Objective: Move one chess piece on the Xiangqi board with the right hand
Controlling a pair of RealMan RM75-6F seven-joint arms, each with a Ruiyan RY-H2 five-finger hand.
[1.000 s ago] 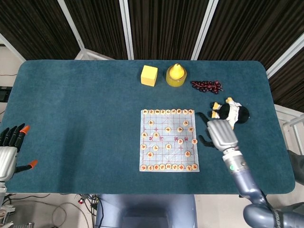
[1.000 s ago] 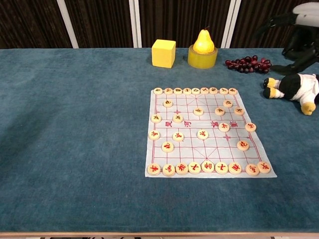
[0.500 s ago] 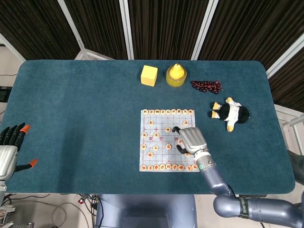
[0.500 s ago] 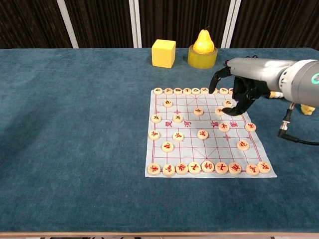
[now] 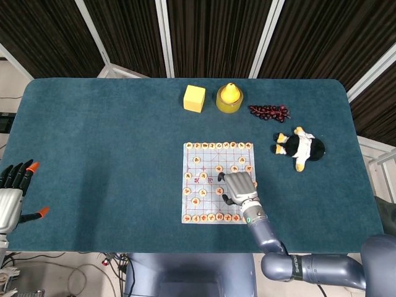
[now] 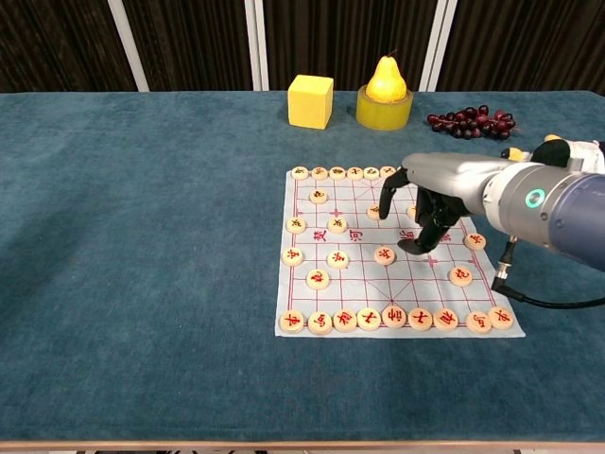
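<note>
The Xiangqi board (image 6: 406, 284) lies right of the table's middle, with round wooden pieces along its near row (image 6: 394, 317) and scattered across it. In the head view the board (image 5: 210, 199) shows the same layout. My right hand (image 6: 425, 203) hangs over the board's right half, fingers curled downward. Its fingertips (image 6: 414, 247) come down just right of a loose piece (image 6: 384, 254) and hide the piece beneath them. The thumb stands apart on the near side, and nothing shows pinched. From above, the right hand (image 5: 238, 185) covers the board's right-centre. My left hand (image 5: 12, 192) rests off the table's left edge, fingers spread.
A yellow cube (image 6: 311, 100), a pear on a yellow stand (image 6: 385, 90) and dark grapes (image 6: 470, 122) line the far side. A plush penguin (image 5: 300, 146) lies right of the board. The blue cloth spreads bare to the left.
My right hand has swept from beside the plush toy leftward onto the board, then lowered, fingertips coming down over a piece at the board's right-centre. The left hand has stayed still.
</note>
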